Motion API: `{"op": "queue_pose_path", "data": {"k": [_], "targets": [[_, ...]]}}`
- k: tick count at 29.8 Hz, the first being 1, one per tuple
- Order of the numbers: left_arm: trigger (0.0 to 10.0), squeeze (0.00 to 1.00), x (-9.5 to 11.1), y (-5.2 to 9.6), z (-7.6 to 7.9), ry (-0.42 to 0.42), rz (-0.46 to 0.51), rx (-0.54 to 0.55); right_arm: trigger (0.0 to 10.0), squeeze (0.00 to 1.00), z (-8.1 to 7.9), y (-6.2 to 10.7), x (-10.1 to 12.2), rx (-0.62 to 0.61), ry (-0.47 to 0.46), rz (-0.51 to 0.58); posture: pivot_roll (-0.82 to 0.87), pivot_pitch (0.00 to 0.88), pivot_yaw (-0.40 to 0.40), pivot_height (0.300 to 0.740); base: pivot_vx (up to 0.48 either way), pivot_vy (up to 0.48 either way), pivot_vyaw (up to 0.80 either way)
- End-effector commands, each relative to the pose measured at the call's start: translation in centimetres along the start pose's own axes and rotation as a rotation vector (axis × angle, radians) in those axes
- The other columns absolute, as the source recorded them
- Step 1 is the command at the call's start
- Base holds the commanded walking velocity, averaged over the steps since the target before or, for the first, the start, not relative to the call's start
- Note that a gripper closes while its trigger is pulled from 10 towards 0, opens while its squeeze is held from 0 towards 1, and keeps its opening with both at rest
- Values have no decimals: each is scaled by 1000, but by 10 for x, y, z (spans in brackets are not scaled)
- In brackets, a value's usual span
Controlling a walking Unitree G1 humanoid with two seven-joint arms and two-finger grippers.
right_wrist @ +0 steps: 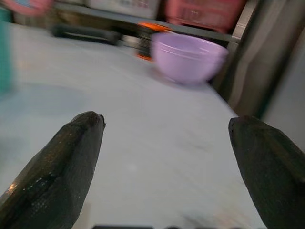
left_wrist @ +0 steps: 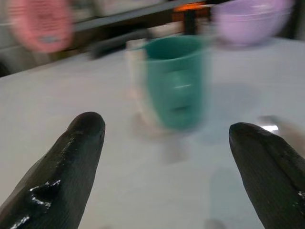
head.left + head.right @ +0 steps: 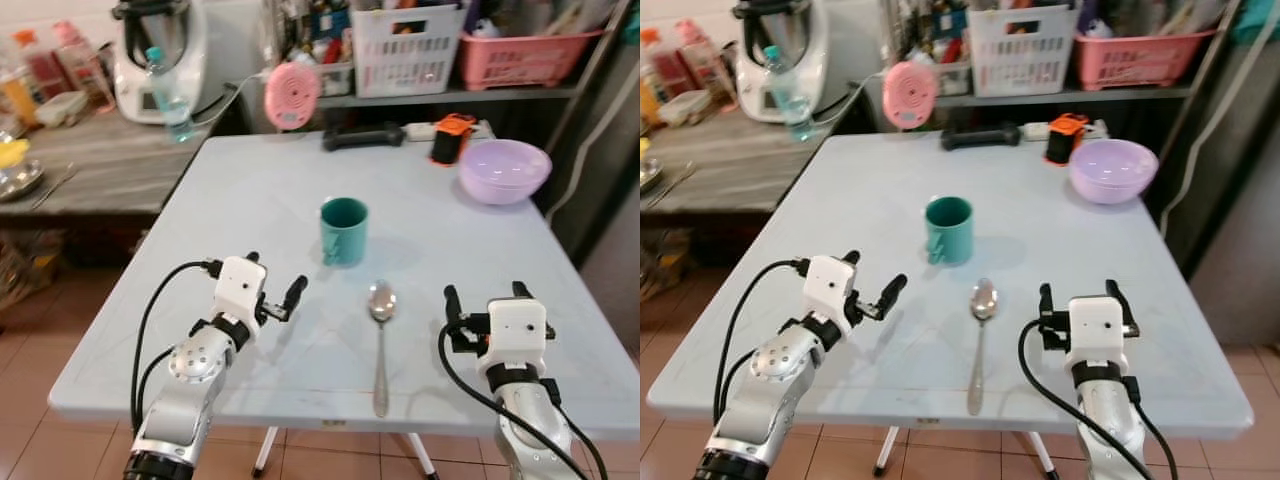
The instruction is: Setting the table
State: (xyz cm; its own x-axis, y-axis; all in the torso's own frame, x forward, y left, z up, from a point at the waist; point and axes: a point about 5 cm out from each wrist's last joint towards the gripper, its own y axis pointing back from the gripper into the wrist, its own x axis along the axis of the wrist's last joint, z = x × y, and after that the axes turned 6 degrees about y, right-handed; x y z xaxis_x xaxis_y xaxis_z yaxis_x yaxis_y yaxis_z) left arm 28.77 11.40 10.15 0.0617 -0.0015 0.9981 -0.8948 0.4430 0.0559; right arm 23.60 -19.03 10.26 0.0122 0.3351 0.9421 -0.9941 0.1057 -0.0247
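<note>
Pale table (image 3: 250, 190): lilac bowl (image 3: 504, 170) far right, teal mug (image 3: 344, 230) centre, spoon (image 3: 381, 340) near, just right of mug. Left tool (image 3: 275, 290), fingers apart, facing mug. Right tool (image 3: 486, 298), spread, empty. Best approached squarely, closing on mug's middle.

The tabletop (image 3: 250, 190) is pale grey-blue and plain. The cup (image 3: 344, 230) is teal, the spoon (image 3: 381, 340) shiny silver, the bowl (image 3: 504, 170) lilac. Both end effectors, left (image 3: 272, 290) and right (image 3: 487, 298), have black fingers on white housings. A pink round thing (image 3: 291, 95), perhaps a fan, sits behind, by white (image 3: 405, 50) and pink (image 3: 525, 55) baskets.
</note>
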Motion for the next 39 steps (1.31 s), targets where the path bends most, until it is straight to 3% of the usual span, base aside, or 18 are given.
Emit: {"op": "queue_pose_path", "data": {"k": [1,15,27,39], "targets": [[10000,0,2,0,0,-18,-8,-13,10000,0,-2,-1,1,6,-4,4,-88,0,90,740,0,262,-800],[10000,0,-1,2,-1,-20,-25,-13,10000,0,-5,1,0,11,-7,-2,-87,9,93,740,0,315,-693],[10000,0,-2,5,-3,-34,-37,13,10000,0,-8,2,0,31,-11,-3,-77,15,91,740,0,397,0],[10000,0,3,11,-14,-82,3,111,10000,0,-13,4,3,84,-14,7,-73,23,89,740,0,0,0]]}}
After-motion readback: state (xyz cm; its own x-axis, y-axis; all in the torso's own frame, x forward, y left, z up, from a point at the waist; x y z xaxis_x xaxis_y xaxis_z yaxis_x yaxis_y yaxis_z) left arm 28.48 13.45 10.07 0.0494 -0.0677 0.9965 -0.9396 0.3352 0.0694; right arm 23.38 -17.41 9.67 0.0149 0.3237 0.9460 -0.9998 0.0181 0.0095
